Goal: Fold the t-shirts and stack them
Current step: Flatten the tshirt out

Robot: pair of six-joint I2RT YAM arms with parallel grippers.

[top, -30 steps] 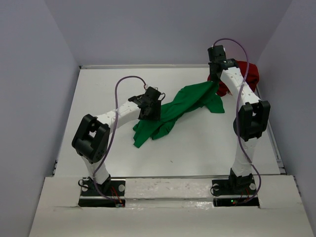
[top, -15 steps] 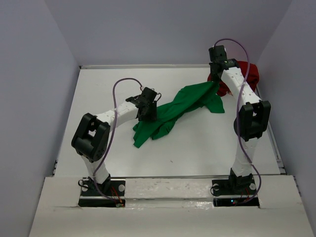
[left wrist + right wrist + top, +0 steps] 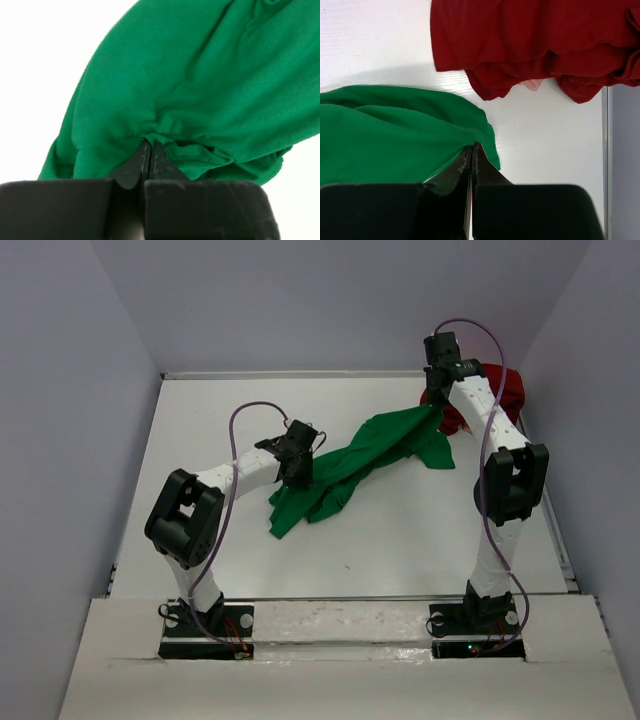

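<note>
The bright green t-shirt (image 3: 365,455) lies stretched in a crumpled band across the middle of the table, from lower left to upper right. My left gripper (image 3: 303,472) is shut on a pinched fold of the green t-shirt (image 3: 200,90) near its lower left end. My right gripper (image 3: 436,410) is shut on the upper right edge of the green t-shirt (image 3: 395,135). The dark red t-shirt (image 3: 497,392) lies bunched at the far right corner, just beyond the right gripper; its folds (image 3: 530,40) fill the top of the right wrist view.
The white table (image 3: 230,410) is walled at the back and both sides. A raised rim (image 3: 606,150) runs along the right edge beside the red cloth. Both arm bases sit at the near edge.
The left gripper has closed on the green t-shirt's fold after standing open over it. The right arm and the red t-shirt have not moved.
</note>
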